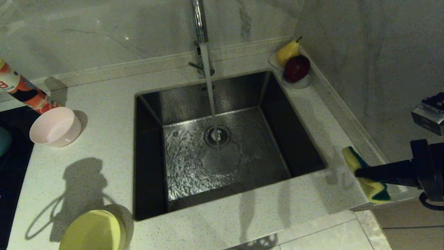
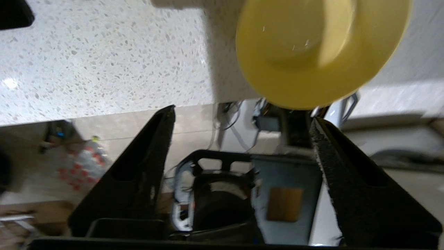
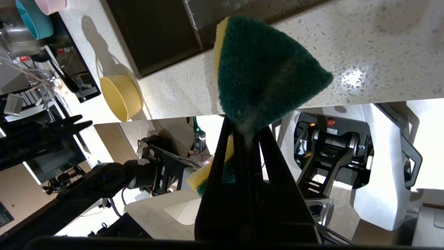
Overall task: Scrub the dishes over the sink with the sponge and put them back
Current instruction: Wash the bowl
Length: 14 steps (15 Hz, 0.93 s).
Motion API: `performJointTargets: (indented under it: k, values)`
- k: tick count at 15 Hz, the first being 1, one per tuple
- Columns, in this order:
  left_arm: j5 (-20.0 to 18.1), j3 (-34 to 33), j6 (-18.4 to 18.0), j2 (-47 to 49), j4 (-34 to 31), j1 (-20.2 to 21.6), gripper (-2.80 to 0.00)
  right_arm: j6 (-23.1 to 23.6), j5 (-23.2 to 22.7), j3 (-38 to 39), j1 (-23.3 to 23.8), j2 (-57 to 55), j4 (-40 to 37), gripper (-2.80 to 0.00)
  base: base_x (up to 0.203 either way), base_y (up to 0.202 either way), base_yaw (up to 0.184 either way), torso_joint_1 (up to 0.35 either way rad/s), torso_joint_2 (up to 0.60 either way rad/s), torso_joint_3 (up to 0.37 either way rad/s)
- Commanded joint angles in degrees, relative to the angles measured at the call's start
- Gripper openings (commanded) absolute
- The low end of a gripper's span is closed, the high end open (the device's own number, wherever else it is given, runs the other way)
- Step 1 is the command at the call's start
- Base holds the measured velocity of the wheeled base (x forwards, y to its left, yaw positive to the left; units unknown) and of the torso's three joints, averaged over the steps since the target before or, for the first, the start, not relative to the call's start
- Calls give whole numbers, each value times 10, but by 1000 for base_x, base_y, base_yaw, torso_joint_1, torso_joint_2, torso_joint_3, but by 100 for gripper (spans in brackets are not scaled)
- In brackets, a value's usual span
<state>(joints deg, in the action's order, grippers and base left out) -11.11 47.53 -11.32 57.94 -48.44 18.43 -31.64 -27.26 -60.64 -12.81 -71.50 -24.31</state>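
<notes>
The yellow bowl (image 1: 93,231) rests tilted on the counter's front left corner, by the edge. In the left wrist view my left gripper (image 2: 241,113) is open and empty, its fingertips just short of the yellow bowl (image 2: 322,52). The left gripper is outside the head view. The pink bowl (image 1: 55,126) sits left of the sink (image 1: 149,156). A blue bowl (image 3: 33,21) lies farther left. My right gripper (image 1: 360,172) hovers over the counter right of the sink, shut on the green and yellow sponge (image 1: 376,192). The sponge's green face (image 3: 263,69) sticks out past my right gripper (image 3: 242,128).
Water runs from the faucet (image 1: 201,21) onto the drain strainer (image 1: 217,135). A white dish (image 1: 301,82) with a pear and a red fruit stands at the back right corner. An orange and white bottle (image 1: 24,92) leans at far left, above a black cooktop (image 1: 10,180).
</notes>
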Motion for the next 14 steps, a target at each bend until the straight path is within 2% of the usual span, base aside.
performJointTargets:
  k: [1, 4, 6, 10, 14]
  values:
    - [-1, -9, -27, -3, -3, 0, 0, -2, -3, 3, 3, -7, -1, -280, 0, 0, 0, 0, 0, 0]
    - [-8, -8, -57, -12, -3, 0, 0, -2, -28, 3, 10, -9, -1, -280, 0, 0, 0, 0, 0, 0]
    - [-6, -16, -67, -24, -4, 0, 0, -1, -27, -3, 10, -8, 0, -280, 0, 0, 0, 0, 0, 0]
    - [-9, -44, -144, -44, -2, 0, 0, -2, -29, -12, 10, -4, -2, -280, 0, 0, 0, 0, 0, 0]
    - [1, -97, -147, -50, 82, 1, 0, -2, -32, 5, 18, -2, -2, -280, 0, 0, 0, 0, 0, 0]
